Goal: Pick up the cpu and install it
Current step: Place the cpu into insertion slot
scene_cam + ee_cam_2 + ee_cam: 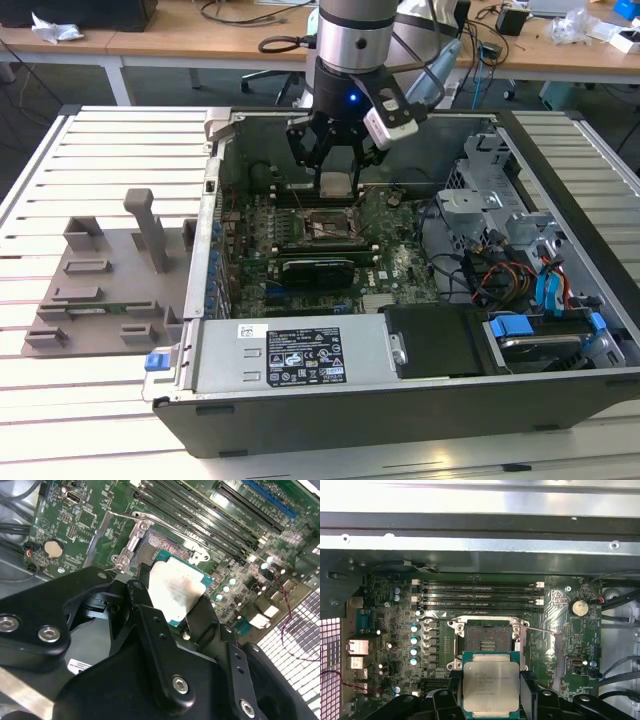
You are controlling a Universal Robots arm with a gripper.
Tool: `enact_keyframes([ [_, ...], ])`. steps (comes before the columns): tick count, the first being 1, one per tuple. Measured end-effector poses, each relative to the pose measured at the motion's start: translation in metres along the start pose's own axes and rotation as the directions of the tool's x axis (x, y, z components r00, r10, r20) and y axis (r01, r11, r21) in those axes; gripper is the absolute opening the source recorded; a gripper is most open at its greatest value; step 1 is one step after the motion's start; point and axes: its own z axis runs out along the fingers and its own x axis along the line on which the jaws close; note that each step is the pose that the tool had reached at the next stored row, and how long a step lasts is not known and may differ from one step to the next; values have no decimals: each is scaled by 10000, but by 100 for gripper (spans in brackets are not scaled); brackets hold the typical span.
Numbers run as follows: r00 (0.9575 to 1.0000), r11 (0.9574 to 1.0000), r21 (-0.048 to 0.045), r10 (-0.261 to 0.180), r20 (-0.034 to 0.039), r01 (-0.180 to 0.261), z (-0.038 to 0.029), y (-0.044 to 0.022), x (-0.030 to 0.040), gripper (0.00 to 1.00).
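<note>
Slats of a pale table (60, 150) run under the whole scene. At the exterior view's left a grey plastic tray (100, 290) with upright posts lies flat on them, just beside the open computer case (400, 410). Inside the case the green motherboard (260, 230) lies face up, and a long black card (318, 268) sits across it on the near side.

Above the board's middle the gripper (337, 178) hangs from the arm with its jaws pinching the cpu (336, 185) by two opposite edges. In the first wrist view the black fingers (529, 692) flank the chip's silver top (491, 689), and its thin green rim shows between them. The cpu is held level over the board, near the uncovered socket (485, 640) but apart from it and not yet seated. The memory slots (480, 592) lie beyond the socket.

The chip looks light, thin and stiff, and its smooth metal lid is probably slippery. The edge grip seems the right hold: it keeps the chip flat and leaves the underside untouched. That underside and the socket's contacts are likely the fragile parts, so tilting or pressing could damage them.

At the exterior view's right stand a metal drive cage (480, 200), loose cables (500, 275) and a blue-tabbed drive (530, 335).
</note>
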Motion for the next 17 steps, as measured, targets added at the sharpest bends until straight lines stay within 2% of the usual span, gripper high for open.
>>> enact_keyframes([
  [3,9983,9983,-4,580,-3,-580,1,0,0,55],
  [6,9924,9924,-7,1230,-8,-1230,3,0,0,55],
  [8,9835,9835,-13,1807,-11,-1807,5,0,0,55],
  [11,9676,9676,-15,2523,-16,-2523,6,0,0,55],
  [12,9611,9611,-18,2763,-18,-2763,6,0,0,55],
  [14,9540,9540,-20,2999,-19,-2999,7,0,0,55],
  [15,9476,9476,-22,3196,-21,-3196,7,0,0,55],
  [17,9318,9318,-26,3631,-25,-3631,8,0,0,55],
])
